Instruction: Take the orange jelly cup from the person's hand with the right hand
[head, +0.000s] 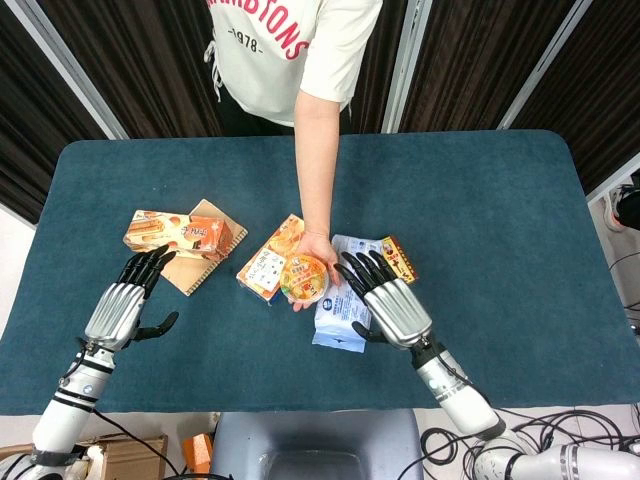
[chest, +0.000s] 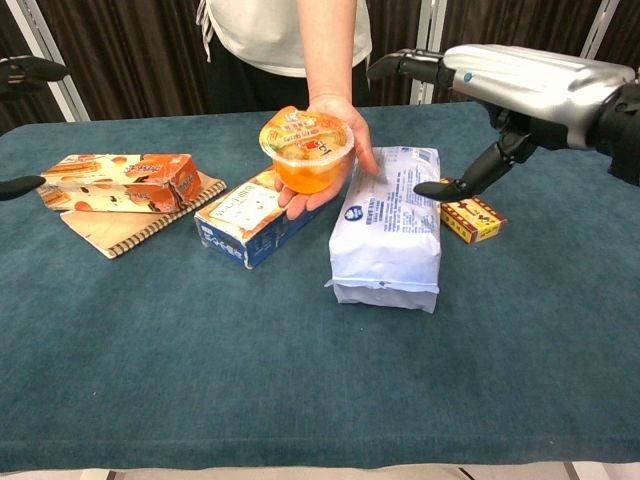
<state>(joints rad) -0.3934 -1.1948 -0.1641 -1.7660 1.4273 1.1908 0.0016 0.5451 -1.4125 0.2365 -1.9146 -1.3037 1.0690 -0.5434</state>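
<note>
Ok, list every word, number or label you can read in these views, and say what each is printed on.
"-1978-": on the person's white T-shirt, under large red letters cut off by the frame edge, reading roughly "BSTONS".
Orange jelly cup lid: print too small to read.
Blue and white box: blurred.
White pouch: blue logo and text, unreadable.
Orange snack box and small yellow and red box: unreadable.

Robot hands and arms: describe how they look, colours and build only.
Both the left hand and right hand have ribbed silver metallic backs and black fingers. Black wrists lead into white-and-silver forearms ringed with dark bands. The person's arm is bare below a short cream sleeve.
</note>
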